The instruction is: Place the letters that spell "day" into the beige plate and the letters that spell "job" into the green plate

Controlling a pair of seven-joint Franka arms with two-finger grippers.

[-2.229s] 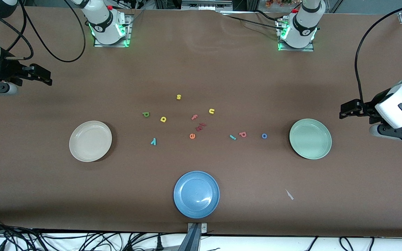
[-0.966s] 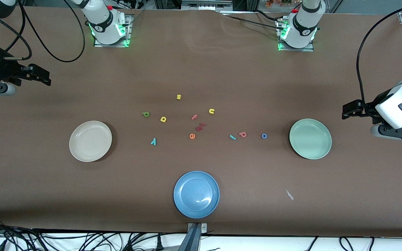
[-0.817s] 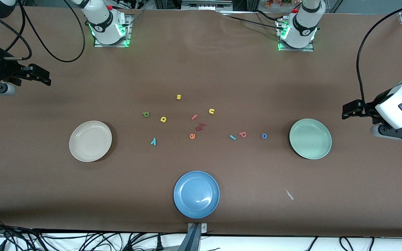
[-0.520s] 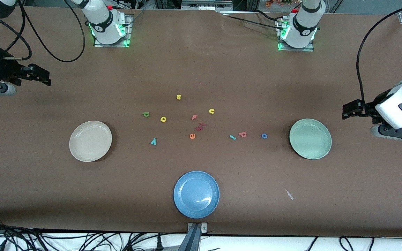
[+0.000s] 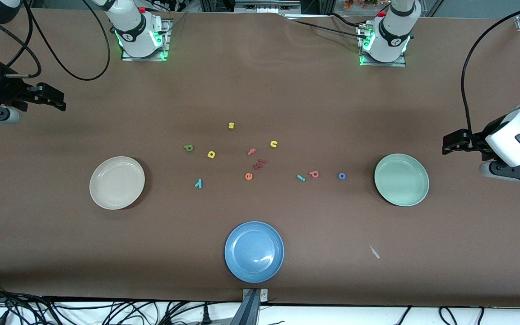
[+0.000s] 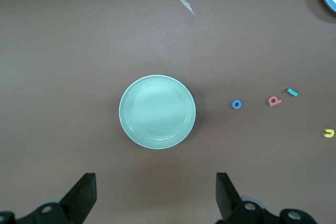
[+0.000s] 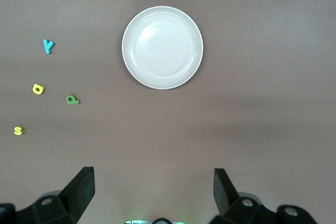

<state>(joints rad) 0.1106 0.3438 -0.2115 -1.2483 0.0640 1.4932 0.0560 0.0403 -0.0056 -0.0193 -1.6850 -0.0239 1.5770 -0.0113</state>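
Note:
The beige plate (image 5: 117, 183) (image 7: 162, 47) lies toward the right arm's end, the green plate (image 5: 401, 179) (image 6: 157, 112) toward the left arm's end. Between them lie the dark green d (image 5: 188, 147), yellow a (image 5: 211, 154) and teal y (image 5: 198, 183). Closer to the green plate are the teal j (image 5: 301, 178), pink b (image 5: 314, 174) and blue o (image 5: 341, 176). My right gripper (image 5: 57, 100) (image 7: 154, 190) hangs open and empty over bare table at its end. My left gripper (image 5: 449, 143) (image 6: 156, 192) hangs open and empty over the table's edge area beside the green plate.
A blue plate (image 5: 254, 251) sits near the front edge. Other letters lie mid-table: yellow s (image 5: 231, 125), yellow u (image 5: 273, 144), pink f (image 5: 251, 151), orange e (image 5: 248, 176), dark red pieces (image 5: 259, 164). A white scrap (image 5: 374, 252) lies nearer the front camera than the green plate.
Both grippers shifted slightly outward at first and have since held still. Letters and plates have not moved.

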